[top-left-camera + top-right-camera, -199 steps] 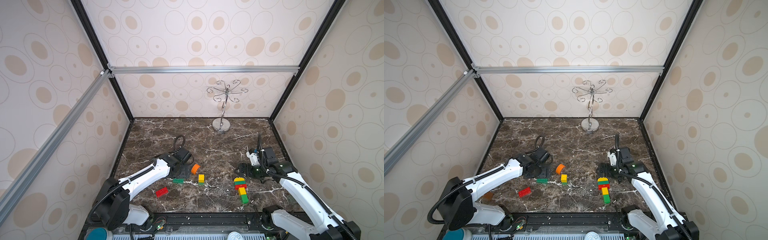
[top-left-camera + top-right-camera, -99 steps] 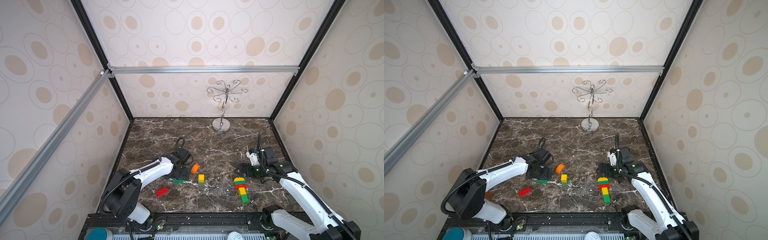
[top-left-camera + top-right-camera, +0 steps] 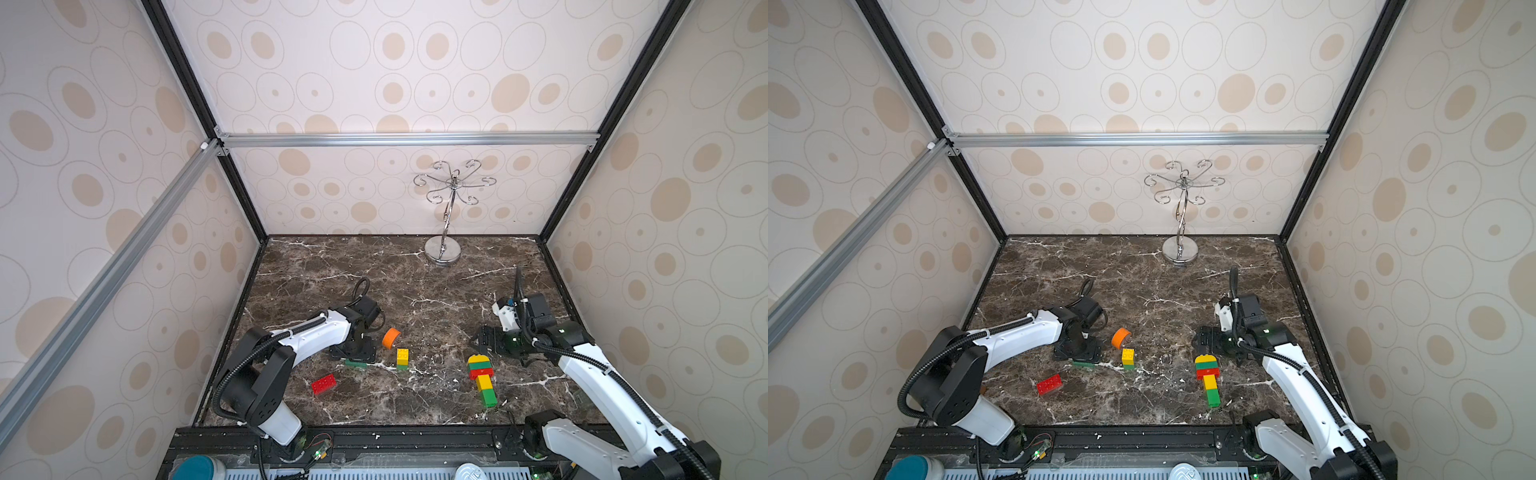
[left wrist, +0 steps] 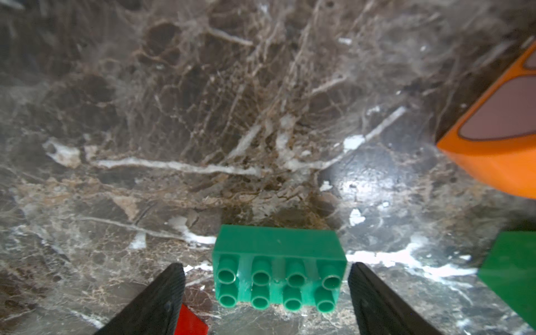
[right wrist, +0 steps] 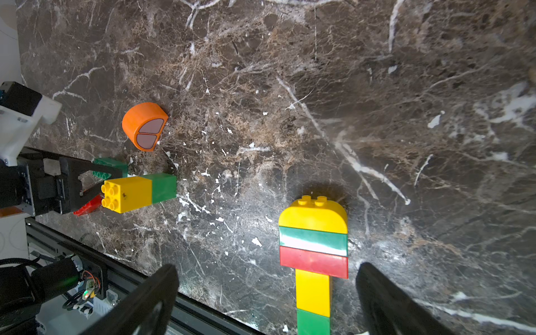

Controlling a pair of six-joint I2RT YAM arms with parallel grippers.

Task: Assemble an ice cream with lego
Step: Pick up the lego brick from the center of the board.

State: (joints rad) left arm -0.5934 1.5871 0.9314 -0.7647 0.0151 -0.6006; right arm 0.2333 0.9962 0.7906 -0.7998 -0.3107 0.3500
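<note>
Two domes (image 3: 391,337) (image 3: 478,359), eight bricks (image 3: 324,384) (image 3: 356,363) (image 3: 402,354) (image 3: 401,366) (image 3: 480,367) (image 3: 481,374) (image 3: 483,383) (image 3: 489,398), one stand (image 3: 443,249)

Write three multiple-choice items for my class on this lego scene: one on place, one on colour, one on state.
1. Where is the orange dome? A close by the yellow-and-green block; B against the back wall; C held in the air.
2. What colour is the rounded end of the long stack? A red; B orange; C yellow.
3. How do the left jaws stand at the green brick? A shut on it; B open, one each side; C far away.
1 A: they lie as neighbours in both top views. 2 C: that end is yellow. 3 B: gaps show on both sides.
</note>
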